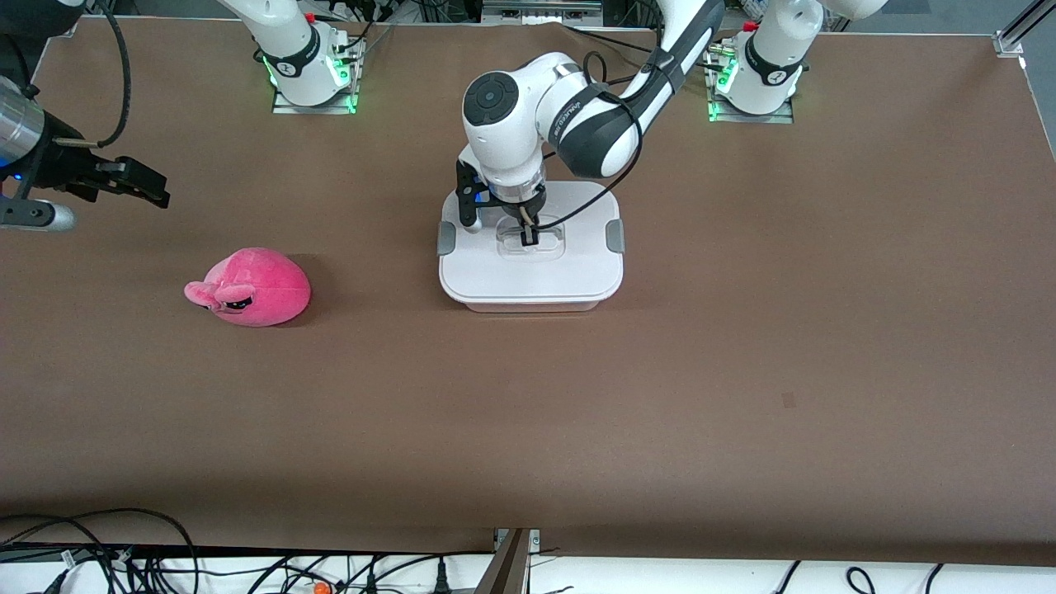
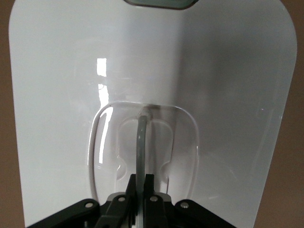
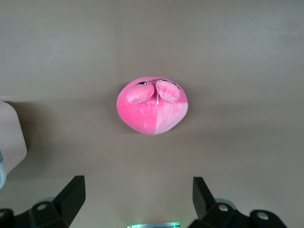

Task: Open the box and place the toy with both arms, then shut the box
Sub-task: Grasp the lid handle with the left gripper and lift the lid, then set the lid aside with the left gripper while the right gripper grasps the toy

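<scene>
The left gripper (image 1: 528, 237) was clenched on the lid's handle (image 2: 140, 142), the box (image 1: 530, 262) at mid-table not yet opened. The right gripper (image 1: 132, 183), spread wide, hovered over the table (image 1: 742, 371) above the toy (image 1: 252, 288), nothing placed.

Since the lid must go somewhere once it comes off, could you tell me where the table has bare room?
Bare table lies between the box and the front camera, and toward the left arm's end. The toy occupies the right arm's end. The left gripper crowds the lid's handle; the right gripper is open above the toy.
</scene>
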Robot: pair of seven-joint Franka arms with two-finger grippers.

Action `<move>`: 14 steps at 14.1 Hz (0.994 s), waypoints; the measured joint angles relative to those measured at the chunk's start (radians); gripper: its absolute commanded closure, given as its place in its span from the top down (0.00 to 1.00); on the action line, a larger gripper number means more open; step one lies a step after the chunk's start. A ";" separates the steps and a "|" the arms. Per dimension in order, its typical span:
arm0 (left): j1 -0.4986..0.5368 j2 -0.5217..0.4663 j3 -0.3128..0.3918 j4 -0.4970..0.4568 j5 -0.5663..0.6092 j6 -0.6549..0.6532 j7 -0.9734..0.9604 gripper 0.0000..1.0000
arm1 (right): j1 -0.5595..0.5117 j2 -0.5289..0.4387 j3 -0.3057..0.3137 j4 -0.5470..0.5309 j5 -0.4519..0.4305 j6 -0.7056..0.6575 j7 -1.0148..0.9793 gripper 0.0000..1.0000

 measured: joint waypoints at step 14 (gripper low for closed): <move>0.094 -0.144 0.010 0.034 -0.030 -0.207 0.070 0.00 | 0.000 0.102 0.001 -0.001 -0.001 0.023 0.000 1.00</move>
